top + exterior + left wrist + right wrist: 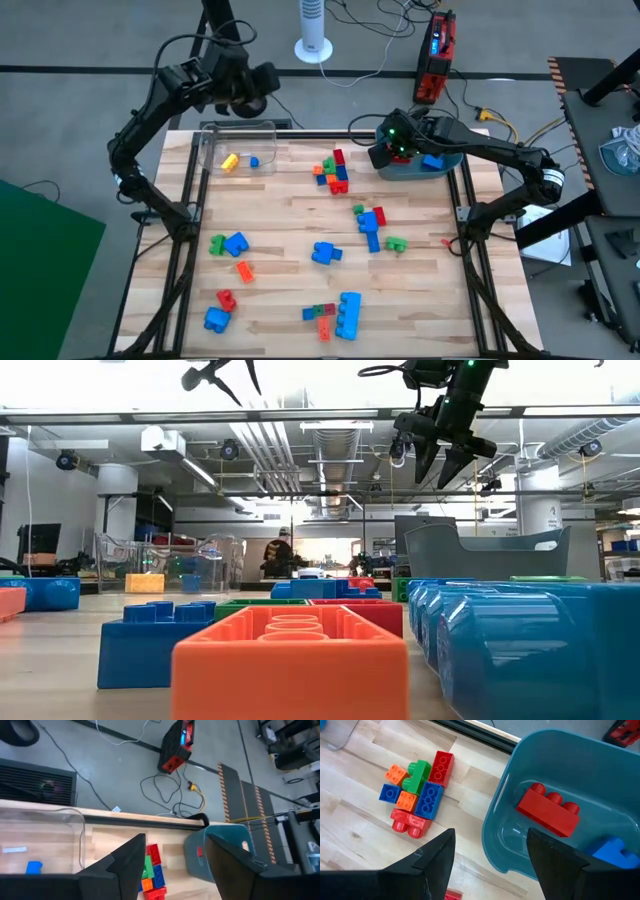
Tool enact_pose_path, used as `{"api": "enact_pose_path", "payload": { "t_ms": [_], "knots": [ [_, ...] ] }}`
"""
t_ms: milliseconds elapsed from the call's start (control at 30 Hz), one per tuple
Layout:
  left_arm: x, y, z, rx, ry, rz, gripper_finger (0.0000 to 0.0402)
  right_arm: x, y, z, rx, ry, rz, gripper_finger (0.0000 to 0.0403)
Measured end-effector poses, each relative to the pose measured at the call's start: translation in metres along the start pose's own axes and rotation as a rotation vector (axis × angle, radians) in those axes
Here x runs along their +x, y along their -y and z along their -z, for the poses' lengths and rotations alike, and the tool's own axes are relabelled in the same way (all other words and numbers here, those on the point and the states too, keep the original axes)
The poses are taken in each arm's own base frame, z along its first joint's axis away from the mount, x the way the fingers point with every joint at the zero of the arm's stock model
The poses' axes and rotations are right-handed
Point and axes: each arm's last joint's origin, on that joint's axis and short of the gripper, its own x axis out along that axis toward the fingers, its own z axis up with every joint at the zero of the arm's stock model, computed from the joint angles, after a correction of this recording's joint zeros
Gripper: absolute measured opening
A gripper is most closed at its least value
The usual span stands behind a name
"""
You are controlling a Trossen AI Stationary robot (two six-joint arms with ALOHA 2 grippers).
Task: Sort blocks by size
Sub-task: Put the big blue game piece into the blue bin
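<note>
Several blocks lie scattered on the wooden table, with a tight cluster (333, 170) (417, 790) near the far edge. A yellow block (229, 162) and a tiny blue one (254, 161) (33, 867) lie in the clear box (237, 143). The teal tub (445, 166) (495, 830) holds a red brick (547, 810) and a blue one (612, 852). My left gripper (262, 88) (175, 845) hangs open, high over the far left near the clear box. My right gripper (385, 150) (490, 837) is open above the tub's left rim, with nothing between its fingers.
Loose blocks cover the near half of the table: blue (235, 243), orange (244, 270), red (226, 297), a light blue one (348, 315) and a group (370, 220) at middle right. Dark frame rails (190, 230) run along the table's sides.
</note>
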Motion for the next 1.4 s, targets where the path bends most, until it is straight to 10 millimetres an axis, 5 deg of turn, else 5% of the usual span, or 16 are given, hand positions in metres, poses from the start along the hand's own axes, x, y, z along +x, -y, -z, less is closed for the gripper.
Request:
{"api": "enact_pose_path", "payload": {
  "t_ms": [500,867,1167,1400],
  "knots": [
    [0.02,-0.004,0.016,0.098,-0.071,-0.044,0.0191,0.0,0.0,0.0,0.0,0.0,0.0,0.0233],
    [0.014,0.003,0.038,0.47,-0.148,-0.024,0.0191,0.0,0.0,0.0,0.0,0.001,0.0,0.0233],
    [0.014,-0.015,0.079,0.787,-0.393,-0.155,0.0191,0.0,0.0,0.0,0.0,0.0,0.0,0.0233],
    [0.024,-0.037,0.132,0.934,-0.536,-0.05,0.0191,0.0,0.0,-0.001,0.002,0.007,-0.003,0.0233]
  ]
}}
